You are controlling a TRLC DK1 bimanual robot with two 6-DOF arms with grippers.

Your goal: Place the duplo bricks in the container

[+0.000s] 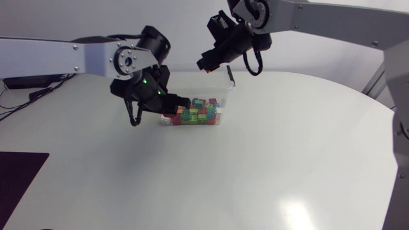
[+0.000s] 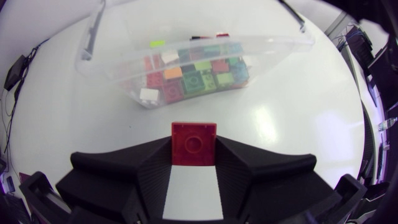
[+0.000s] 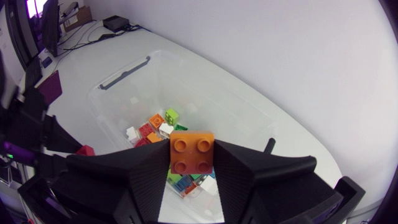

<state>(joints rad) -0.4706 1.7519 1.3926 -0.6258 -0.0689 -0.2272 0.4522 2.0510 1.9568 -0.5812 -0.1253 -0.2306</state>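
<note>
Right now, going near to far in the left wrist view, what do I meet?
The left claw → red brick clamped in it → bare table → clear container with mixed bricks inside.

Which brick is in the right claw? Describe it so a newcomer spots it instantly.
Find the clear container on the white table, holding mixed bricks. The right claw hangs above it, shut on an orange brick. It's orange with four studs, unlike the red brick in the left claw.
</note>
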